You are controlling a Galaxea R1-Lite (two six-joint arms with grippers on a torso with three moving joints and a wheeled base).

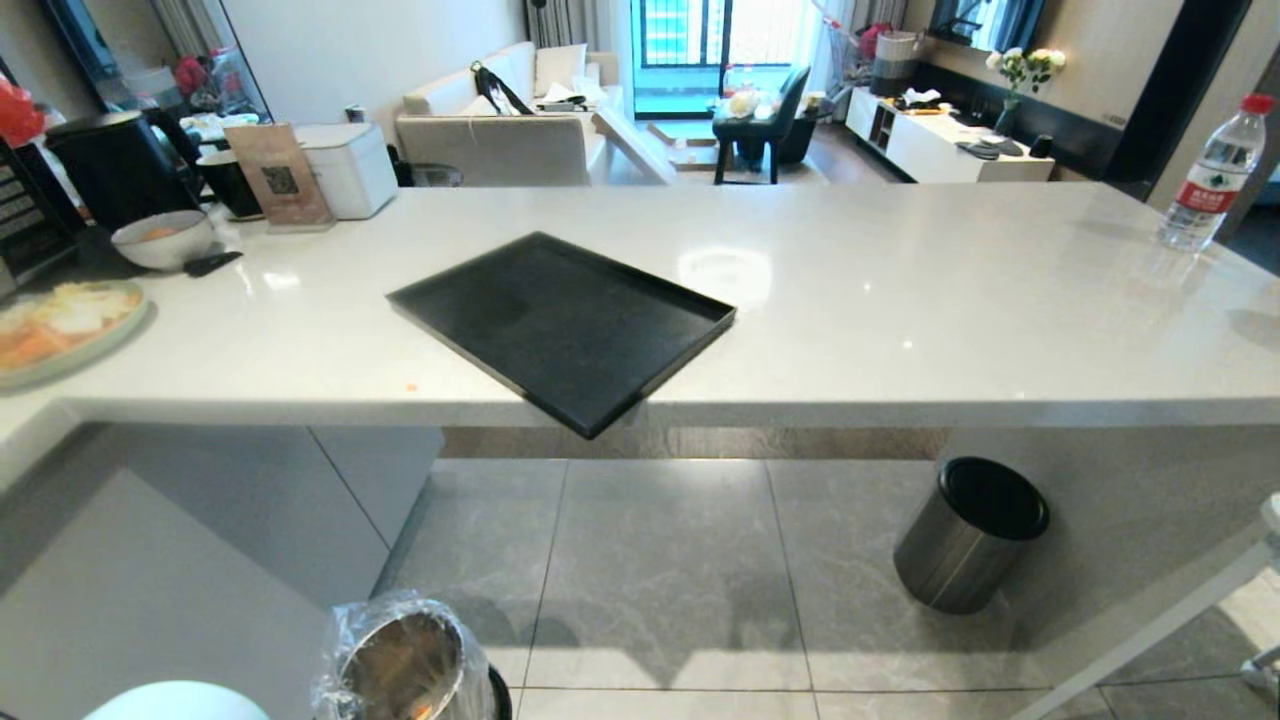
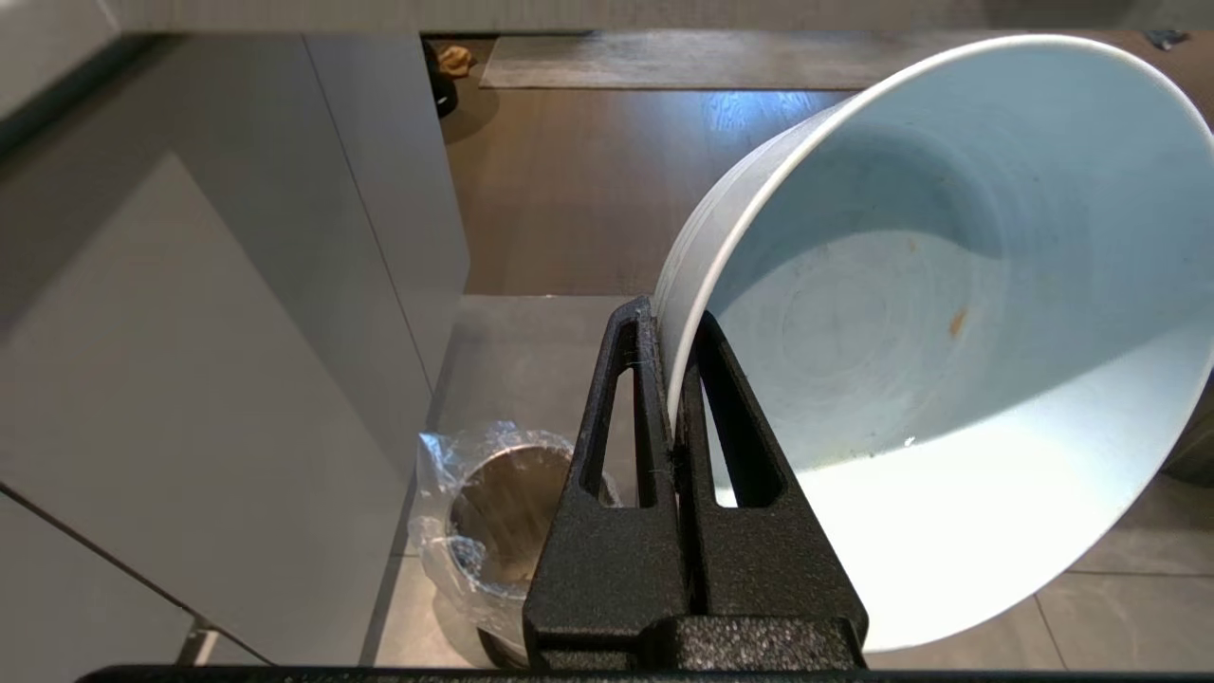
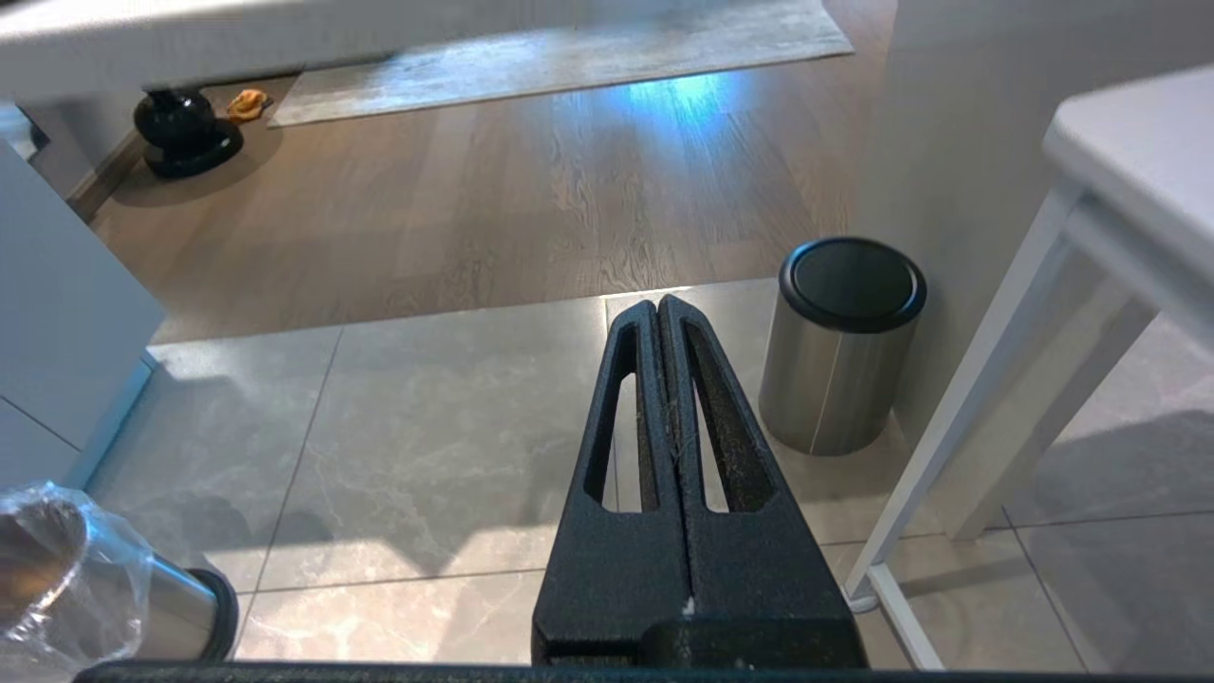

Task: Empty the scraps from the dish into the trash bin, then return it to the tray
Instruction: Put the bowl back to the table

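Note:
My left gripper is shut on the rim of the dish, a pale blue-white bowl tipped on its side. Its inside holds no sticks, only an orange fleck. The dish's edge shows at the bottom left of the head view. The trash bin, shiny metal with a crinkled clear liner, stands on the floor below and beside the fingers. It also shows in the head view and the right wrist view. The black tray lies empty on the white counter, one corner past the front edge. My right gripper hangs shut and empty over the floor tiles.
A silver cylinder with a black top stands on the floor to the right, beside a white table leg. A pale-green plate of slices, a grey-white bowl and a water bottle sit on the counter. Grey cabinet fronts are on the left.

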